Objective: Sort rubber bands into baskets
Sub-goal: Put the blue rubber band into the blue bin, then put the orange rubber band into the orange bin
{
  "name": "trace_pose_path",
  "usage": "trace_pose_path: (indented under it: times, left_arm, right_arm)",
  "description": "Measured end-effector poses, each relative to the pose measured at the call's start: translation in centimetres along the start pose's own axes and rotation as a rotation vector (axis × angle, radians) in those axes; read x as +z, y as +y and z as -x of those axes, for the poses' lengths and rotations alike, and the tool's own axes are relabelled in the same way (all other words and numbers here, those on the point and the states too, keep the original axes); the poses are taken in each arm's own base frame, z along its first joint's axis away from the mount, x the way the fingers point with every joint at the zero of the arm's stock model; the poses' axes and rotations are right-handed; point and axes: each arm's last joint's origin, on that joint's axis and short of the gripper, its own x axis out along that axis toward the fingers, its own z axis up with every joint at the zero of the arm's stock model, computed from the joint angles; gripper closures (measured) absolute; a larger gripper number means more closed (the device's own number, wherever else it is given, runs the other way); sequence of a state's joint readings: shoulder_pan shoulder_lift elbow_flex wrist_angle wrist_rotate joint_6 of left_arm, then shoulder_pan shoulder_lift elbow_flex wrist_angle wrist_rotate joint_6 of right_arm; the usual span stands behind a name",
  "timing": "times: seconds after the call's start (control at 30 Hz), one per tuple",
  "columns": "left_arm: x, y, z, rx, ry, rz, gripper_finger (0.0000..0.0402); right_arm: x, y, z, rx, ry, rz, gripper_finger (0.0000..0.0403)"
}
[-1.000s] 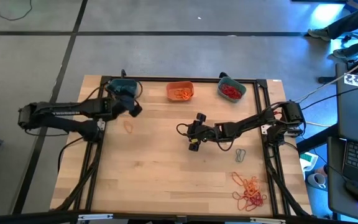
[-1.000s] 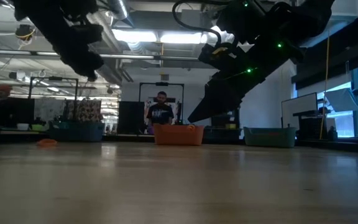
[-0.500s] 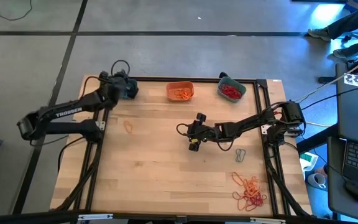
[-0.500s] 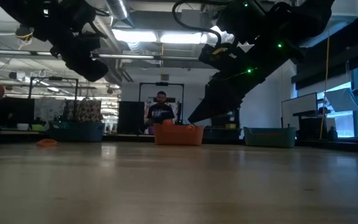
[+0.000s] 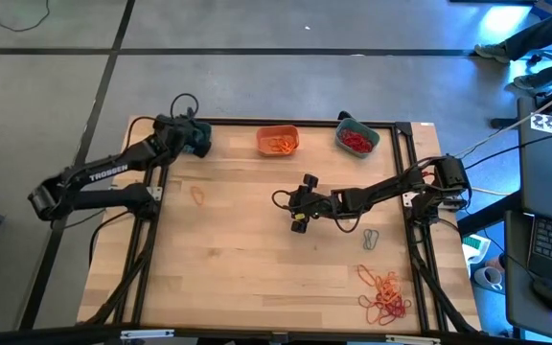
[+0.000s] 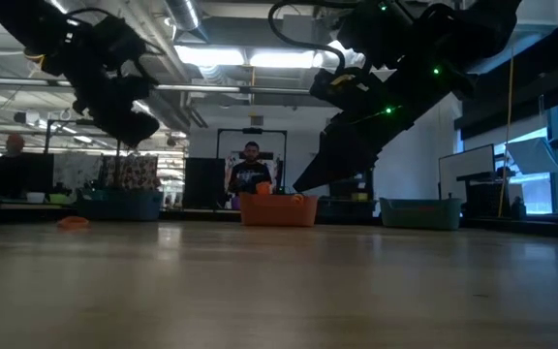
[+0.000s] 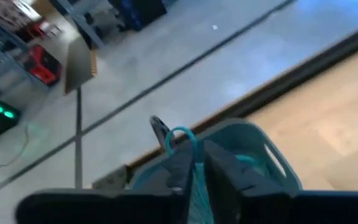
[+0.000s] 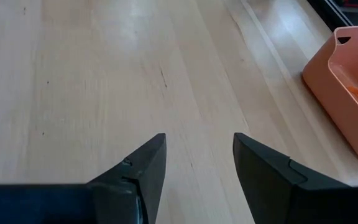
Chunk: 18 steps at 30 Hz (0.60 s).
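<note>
While the left gripper point(image 7: 193, 163) hangs over the teal basket point(image 7: 253, 140) at the table's 11 o'clock corner, its fingers point(image 7: 180, 167) sit nearly closed, pinching a teal rubber band point(image 7: 180, 135) that loops out past the tips. High view puts that gripper point(image 5: 195, 137) right above the basket, which the arm mostly hides there. Right gripper point(image 8: 196, 163) is released, fingers spread, nothing between them, hovering over bare wood near table centre point(image 5: 302, 203). Orange basket point(image 5: 278, 141) at 12 o'clock, orange bands inside; it also shows at the edge of the right wrist view point(image 8: 348, 93). Second teal basket point(image 5: 356, 137) at 1 o'clock holds red bands. Loose single orange band point(image 5: 198, 194) lies at 10 o'clock, apart from the baskets. Two grey bands point(image 5: 371, 239) at 4 o'clock, just beyond the right arm. Tangled red-orange pile point(image 5: 385, 295) at 5 o'clock near the table point(image 5: 247, 278) edge.
</note>
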<state>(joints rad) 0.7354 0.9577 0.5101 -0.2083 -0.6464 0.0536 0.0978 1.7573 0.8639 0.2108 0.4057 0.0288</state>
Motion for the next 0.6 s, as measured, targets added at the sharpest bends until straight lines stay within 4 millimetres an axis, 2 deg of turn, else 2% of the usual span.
trace_pose_path:
  times: [0.2, 0.3, 0.5, 0.6]
  left_arm:
    - [-1.0, -0.2, -0.1, -0.078, 0.072, 0.020, 0.0283]
    - [-0.9, -0.5, 0.4, -0.169, 0.114, 0.041, 0.0256]
    - [0.0, -1.7, 2.3, -0.339, 0.148, 0.027, 0.0240]
    - [-0.3, -2.7, 3.2, -0.433, 0.165, -0.012, 0.0239]
  right_arm:
    - [0.0, 0.0, 0.0, 0.000, -0.002, -0.001, 0.0215]
    - [0.0, 0.0, 0.0, 0.000, -0.003, -0.001, 0.0215]
    - [0.0, 0.0, 0.0, 0.000, -0.004, -0.002, 0.0215]
    - [0.0, 0.0, 0.0, 0.000, -0.004, -0.002, 0.0215]
